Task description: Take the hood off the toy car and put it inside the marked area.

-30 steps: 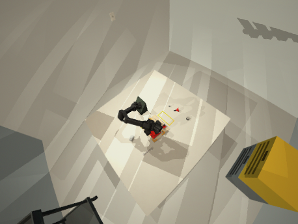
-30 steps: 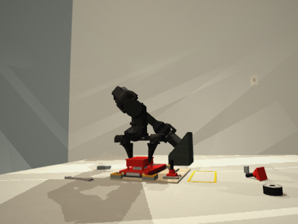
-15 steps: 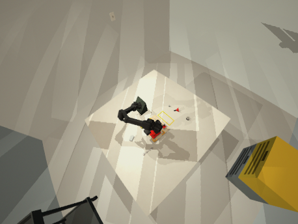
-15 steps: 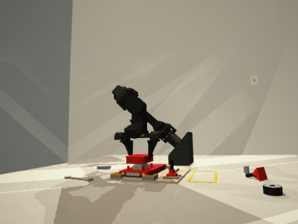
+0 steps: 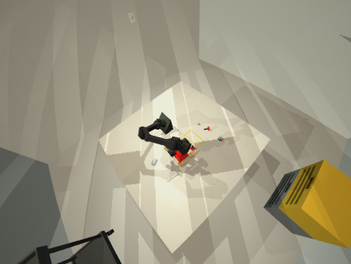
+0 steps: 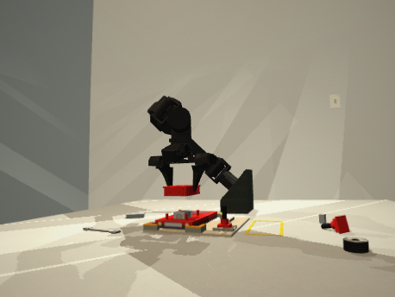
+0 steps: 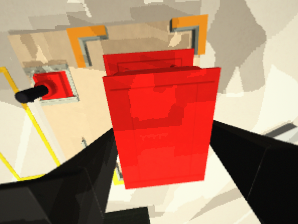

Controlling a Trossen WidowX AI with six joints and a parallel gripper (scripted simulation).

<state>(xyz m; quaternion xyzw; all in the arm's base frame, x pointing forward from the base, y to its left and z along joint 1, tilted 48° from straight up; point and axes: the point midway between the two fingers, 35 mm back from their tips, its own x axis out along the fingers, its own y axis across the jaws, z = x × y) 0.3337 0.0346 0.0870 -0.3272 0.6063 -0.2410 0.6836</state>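
Observation:
The red hood (image 6: 181, 191) (image 7: 160, 135) is a flat box held in the air above the toy car (image 6: 203, 218) (image 7: 111, 64), apart from it. My gripper (image 6: 183, 187) (image 7: 160, 127) is shut on the hood, one black finger on each long side. The car's red body sits among orange corner blocks, with a grey engine block showing on it. The marked area is a yellow outline (image 5: 191, 130) (image 6: 264, 235) (image 7: 42, 134) beside the car's board. In the top view the arm hides much of the hood and car.
A red holder (image 6: 224, 224) (image 7: 62, 86) with a black upright handle stands between car and marked area. Beyond the area lie a red-and-black piece (image 5: 207, 129) (image 6: 341, 224) and a black wheel (image 5: 221, 138) (image 6: 355, 245). A wrench (image 6: 101, 230) lies on the car's other side.

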